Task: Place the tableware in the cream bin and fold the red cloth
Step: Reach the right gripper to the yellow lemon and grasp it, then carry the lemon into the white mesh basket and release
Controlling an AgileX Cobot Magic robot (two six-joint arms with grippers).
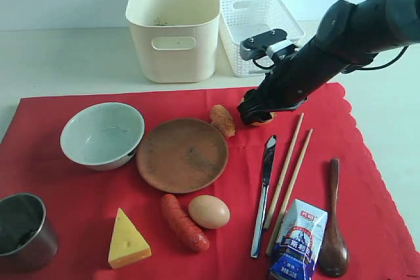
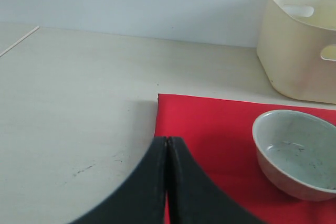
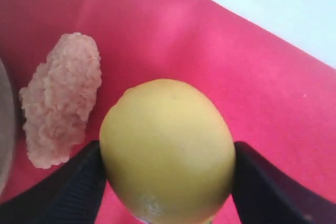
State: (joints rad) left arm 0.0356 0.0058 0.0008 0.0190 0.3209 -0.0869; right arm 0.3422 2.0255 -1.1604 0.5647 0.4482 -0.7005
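The right pincer [image 1: 257, 117] is seen just past the far right rim of the brown plate [image 1: 182, 155], not touching it. A round yellow thing [image 3: 168, 150] is pinched between its two fingers. The left pincer [image 2: 167, 145] is pressed together, with nothing in it. The plate is round, flat, dull and a bit scuffed. It is laid on a red cloth [image 1: 72, 191], which is spread over a pale table [image 1: 65, 63]. A cream bin [image 1: 174, 37] is stood behind the plate.
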